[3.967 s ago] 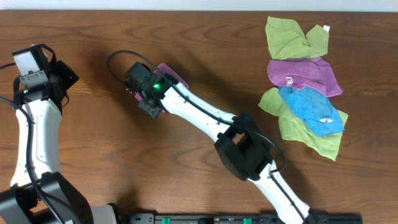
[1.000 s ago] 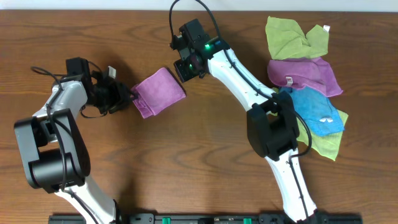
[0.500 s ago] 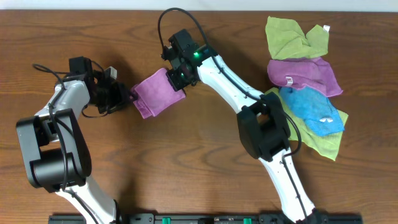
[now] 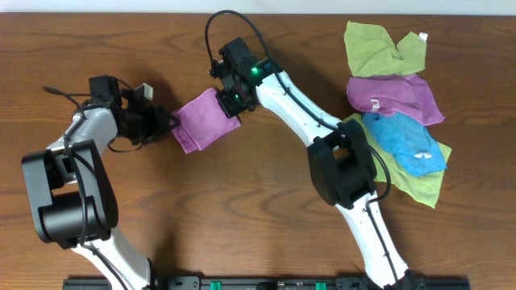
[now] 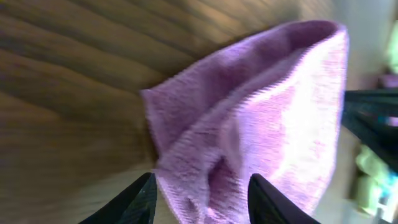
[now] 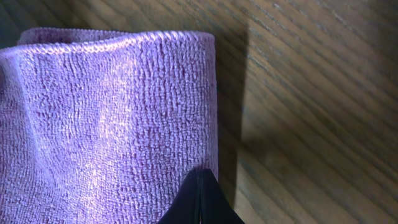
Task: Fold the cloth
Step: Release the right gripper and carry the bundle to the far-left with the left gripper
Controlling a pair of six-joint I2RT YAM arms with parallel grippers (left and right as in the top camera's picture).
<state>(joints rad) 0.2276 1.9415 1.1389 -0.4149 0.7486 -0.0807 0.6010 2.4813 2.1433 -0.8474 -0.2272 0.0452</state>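
Dark brown wood-grain table, two white-and-black arms reaching in from the near edge. Folded mauve microfibre cloth lies flat left of centre, between the two grippers; fuzzy ribbed pile, a rounded fold along one side.

Left gripper at the cloth's left edge. Left wrist view: both black fingers spread apart, a bunched corner of the cloth sitting in the gap between them; fingers parted, not pinching.

Right gripper at the cloth's upper right corner. Right wrist view: fingertips pressed together into one point, over the cloth near its folded edge; whether any fabric is caught between them, can't tell.

Pile of loose cloths at the table's far right, well apart: green, purple with a small white tag, blue, green.
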